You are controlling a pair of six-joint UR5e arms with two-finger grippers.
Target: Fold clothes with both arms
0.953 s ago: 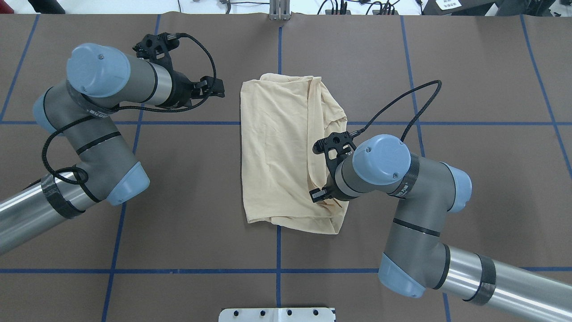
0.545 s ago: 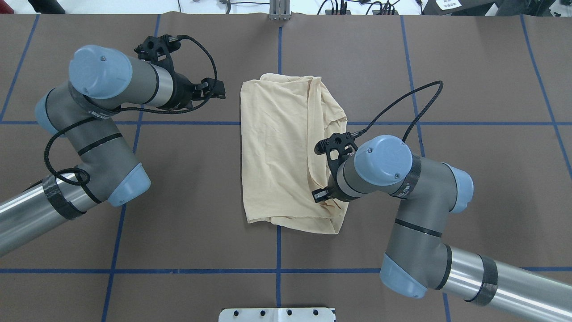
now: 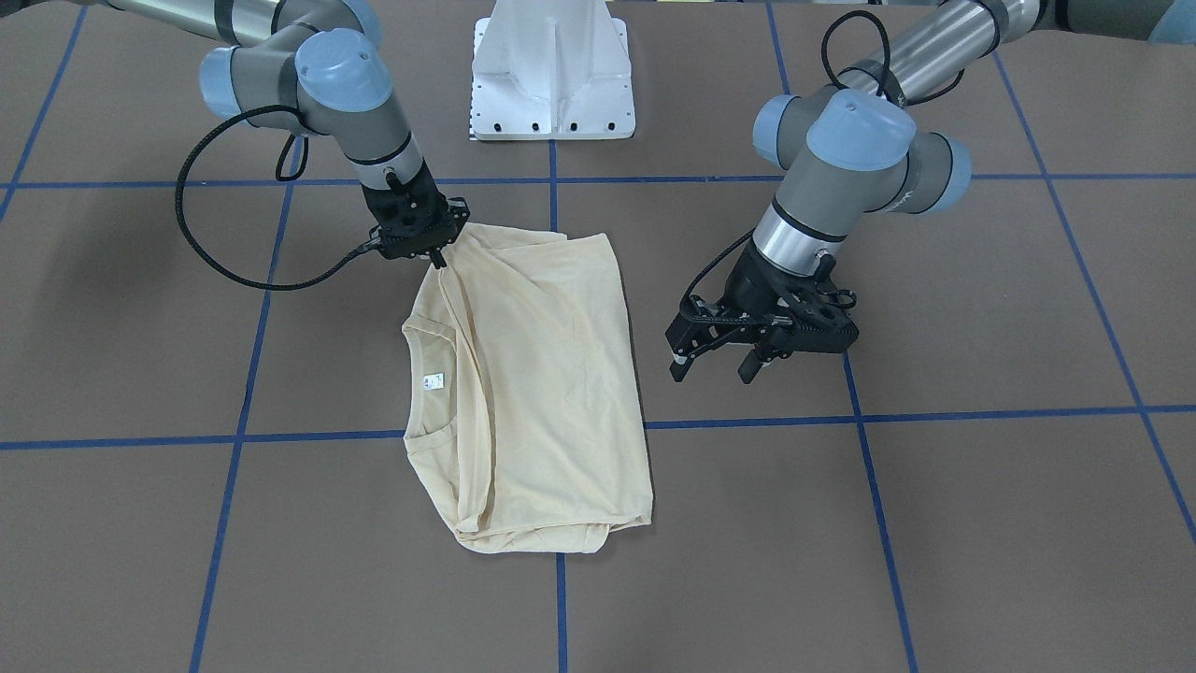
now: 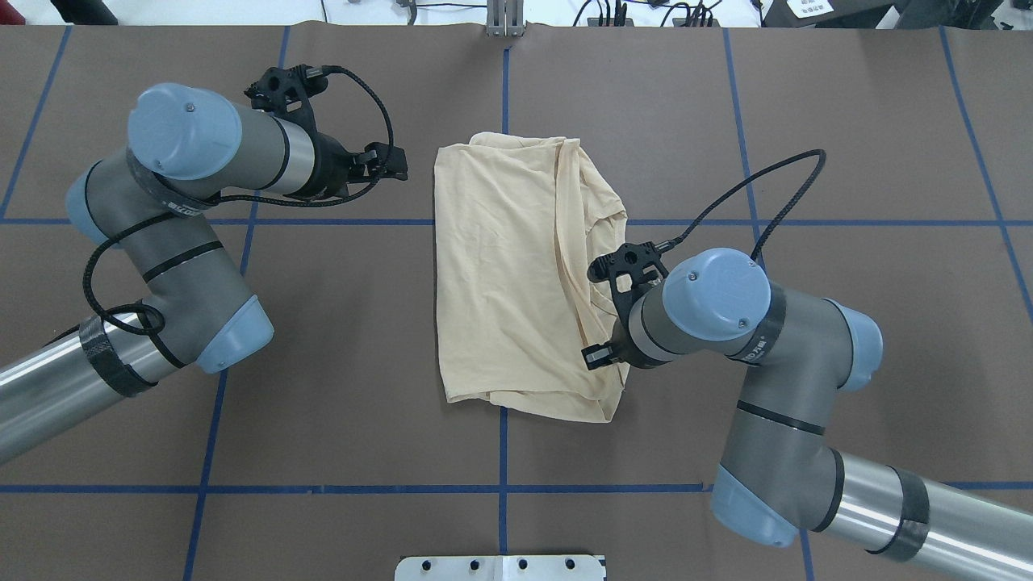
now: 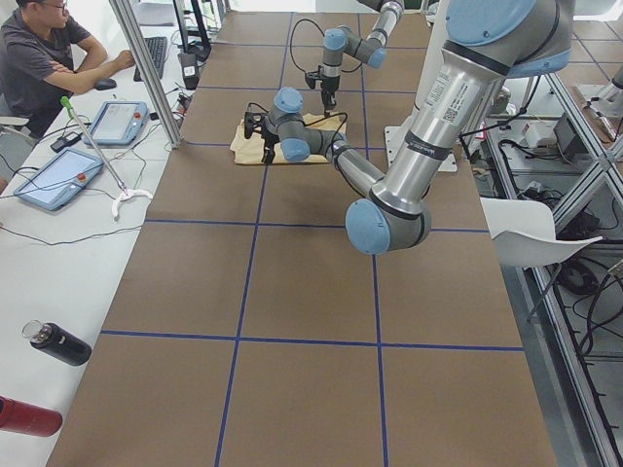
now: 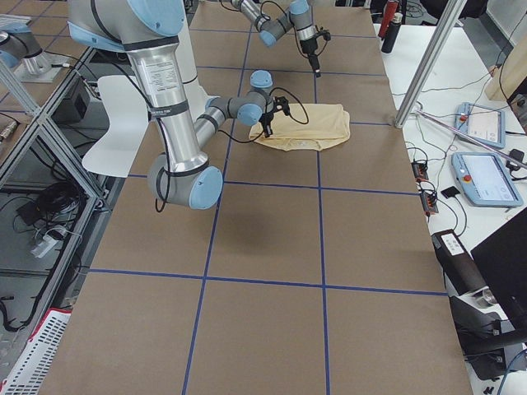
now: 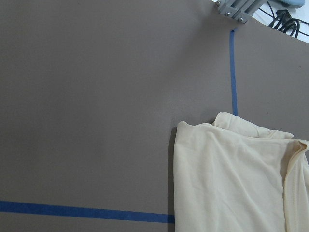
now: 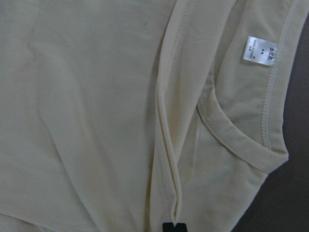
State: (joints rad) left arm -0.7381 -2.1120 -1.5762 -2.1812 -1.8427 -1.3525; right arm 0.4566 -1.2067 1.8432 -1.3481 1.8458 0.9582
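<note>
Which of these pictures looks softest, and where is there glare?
Right wrist view: softest; the shirt nearly fills it, and the neck label has unreadable print. Overhead view: bright glare streaks on the right arm, along its silver tube. Left wrist view: dim, even light, no glare.

The left arm (image 4: 186, 274) and right arm (image 4: 775, 436) are silver-grey tubes with light blue joint caps, black bands and looping black braided cables.
</note>
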